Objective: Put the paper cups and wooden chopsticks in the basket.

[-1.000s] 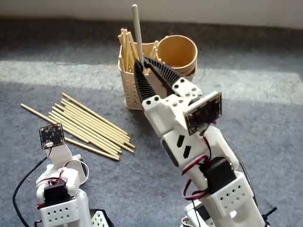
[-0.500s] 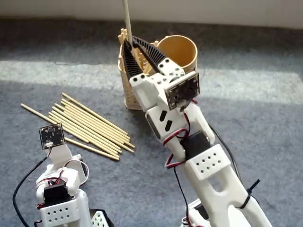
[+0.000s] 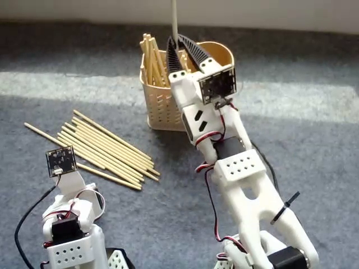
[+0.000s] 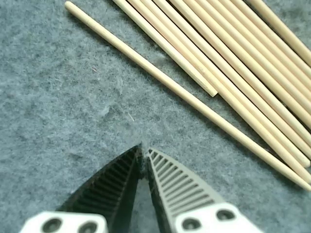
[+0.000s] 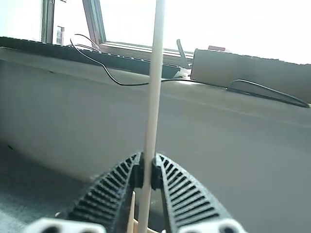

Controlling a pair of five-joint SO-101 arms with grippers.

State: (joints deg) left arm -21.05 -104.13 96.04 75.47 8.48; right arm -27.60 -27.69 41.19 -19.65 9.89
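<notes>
Right hand [image 3: 176, 40] pinches a stick [image 3: 174, 15] upright over basket [image 3: 160, 112] for endwise drop. Left hand [image 4: 144, 151] closed, empty, by pile [image 3: 106, 148]

The basket [image 3: 160, 106] is pale and slotted, upright on the carpet [image 3: 314, 145]. It holds wooden chopsticks [image 3: 150, 59] standing on end and a tan paper cup [image 3: 225, 53], mouth up, possibly a stack. A single chopstick [image 3: 174, 19] stands vertical above the basket, pinched in my right claw [image 3: 177, 40]. The loose chopsticks [image 3: 106, 147] lie side by side on the carpet near the basket.
</notes>
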